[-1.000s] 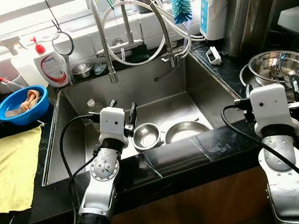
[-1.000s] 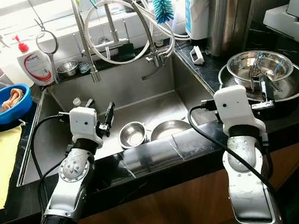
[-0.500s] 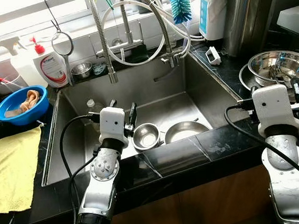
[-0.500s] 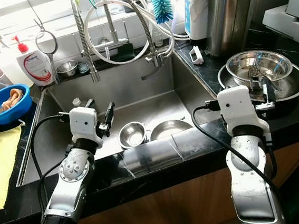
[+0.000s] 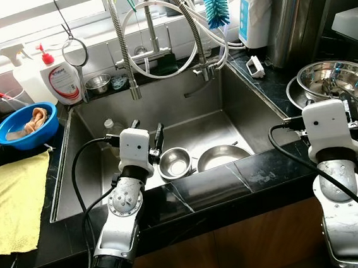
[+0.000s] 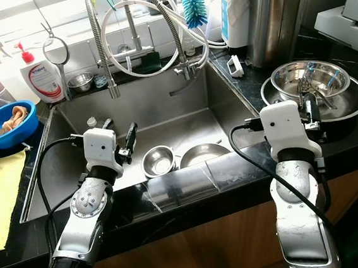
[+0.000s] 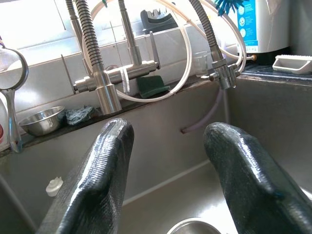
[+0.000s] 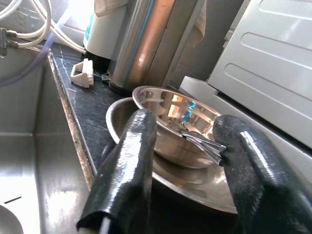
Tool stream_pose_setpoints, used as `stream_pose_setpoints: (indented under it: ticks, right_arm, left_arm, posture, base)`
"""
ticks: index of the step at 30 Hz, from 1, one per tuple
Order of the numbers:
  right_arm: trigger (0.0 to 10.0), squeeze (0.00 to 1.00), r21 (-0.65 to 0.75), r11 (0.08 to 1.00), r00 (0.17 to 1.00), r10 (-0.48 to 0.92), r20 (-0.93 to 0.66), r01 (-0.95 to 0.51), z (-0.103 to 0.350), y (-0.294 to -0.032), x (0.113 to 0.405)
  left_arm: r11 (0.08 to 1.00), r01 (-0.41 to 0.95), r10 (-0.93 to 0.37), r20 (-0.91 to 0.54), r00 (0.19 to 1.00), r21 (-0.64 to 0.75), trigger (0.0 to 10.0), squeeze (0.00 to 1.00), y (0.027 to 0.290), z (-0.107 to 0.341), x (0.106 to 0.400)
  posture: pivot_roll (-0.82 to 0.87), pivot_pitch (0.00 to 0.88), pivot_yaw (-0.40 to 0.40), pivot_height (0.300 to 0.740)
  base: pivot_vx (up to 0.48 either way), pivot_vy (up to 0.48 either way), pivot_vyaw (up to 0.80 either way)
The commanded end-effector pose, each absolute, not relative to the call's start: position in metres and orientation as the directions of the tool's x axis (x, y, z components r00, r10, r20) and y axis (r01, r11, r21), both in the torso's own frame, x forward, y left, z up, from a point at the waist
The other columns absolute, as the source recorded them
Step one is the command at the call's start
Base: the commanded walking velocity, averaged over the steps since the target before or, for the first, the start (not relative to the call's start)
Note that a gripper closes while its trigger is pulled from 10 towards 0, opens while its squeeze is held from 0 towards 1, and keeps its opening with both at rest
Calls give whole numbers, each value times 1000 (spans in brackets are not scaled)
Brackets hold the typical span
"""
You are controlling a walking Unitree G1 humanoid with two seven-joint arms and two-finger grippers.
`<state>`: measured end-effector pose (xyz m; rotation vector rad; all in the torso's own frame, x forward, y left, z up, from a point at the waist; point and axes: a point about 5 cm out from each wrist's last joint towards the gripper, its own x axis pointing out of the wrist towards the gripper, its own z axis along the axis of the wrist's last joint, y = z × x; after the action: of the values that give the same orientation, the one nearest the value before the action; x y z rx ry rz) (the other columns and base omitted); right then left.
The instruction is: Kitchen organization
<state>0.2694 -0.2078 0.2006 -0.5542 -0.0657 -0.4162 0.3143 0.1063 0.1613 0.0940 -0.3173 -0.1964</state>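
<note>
My left gripper (image 5: 147, 129) hovers open over the near left of the steel sink (image 5: 207, 99), just left of a small steel bowl (image 5: 175, 163) on the sink floor. A shallower steel bowl (image 5: 222, 156) lies beside that one. My right gripper (image 6: 313, 111) is open at the counter's front right, against the near rim of the stacked steel bowls (image 6: 310, 77) that hold cutlery. In the right wrist view those bowls (image 8: 170, 112) sit just beyond the open fingers (image 8: 131, 170). The left wrist view looks between the fingers (image 7: 105, 175) at the tap (image 7: 122, 73).
A blue bowl (image 5: 26, 123) with a cloth and a yellow towel (image 5: 11, 201) lie on the left counter. Soap bottle (image 5: 63, 78), strainer, small bowl (image 5: 98, 83) and blue brush (image 5: 215, 7) line the back ledge. A tall steel canister (image 5: 297, 15) stands back right.
My right arm has shifted slightly to the right beside the stacked bowls. The left arm and the bowls in the sink have not moved.
</note>
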Motion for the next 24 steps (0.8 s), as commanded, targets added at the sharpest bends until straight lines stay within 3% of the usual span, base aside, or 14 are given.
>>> stream_pose_setpoints:
  ticks: [1,24]
  right_arm:
    - [0,0,-478,792,924,-344,168,381,202,-202,272]
    - [0,0,-448,811,927,-321,197,376,208,-198,275]
  left_arm:
    - [976,172,-204,283,937,134,10000,0,109,159,315]
    - [975,174,-207,285,936,136,10000,0,109,160,316]
  posture:
    - [-245,0,130,740]
    - [-243,0,131,740]
  base:
    - [0,0,0]
    - [0,0,0]
